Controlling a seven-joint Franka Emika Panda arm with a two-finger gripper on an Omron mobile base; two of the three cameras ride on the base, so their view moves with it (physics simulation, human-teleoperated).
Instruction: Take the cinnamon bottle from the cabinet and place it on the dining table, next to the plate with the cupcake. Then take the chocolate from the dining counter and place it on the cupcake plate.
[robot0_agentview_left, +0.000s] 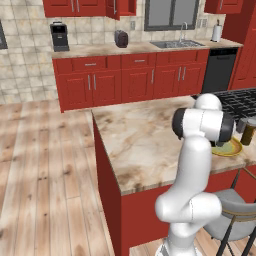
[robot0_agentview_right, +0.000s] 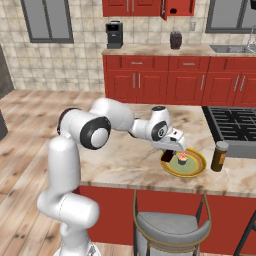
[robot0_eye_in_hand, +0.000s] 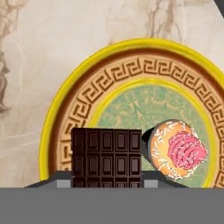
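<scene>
In the left base view, the marble bench (robot0_agentview_left: 145, 145) is seen on its red base, with the white arm rising in front of it; the yellow-rimmed plate (robot0_agentview_left: 227, 149) is partly hidden behind the arm near the bench's right edge, and the cinnamon bottle (robot0_agentview_left: 248, 131) is stood upright just beside it, on the side toward the stove. In the right base view, the gripper (robot0_agentview_right: 170, 155) is held low over the near-left rim of the plate, and the dark chocolate (robot0_agentview_right: 167, 155) is clamped between its fingers; the cupcake (robot0_agentview_right: 182, 159) is seen on the plate just beside the bar, and the bottle is stood apart from the plate's right rim. In the hand view, the chocolate is seen gripped at its lower end, over the plate's patterned brown ring, with the pink-frosted cupcake close by its right edge.
</scene>
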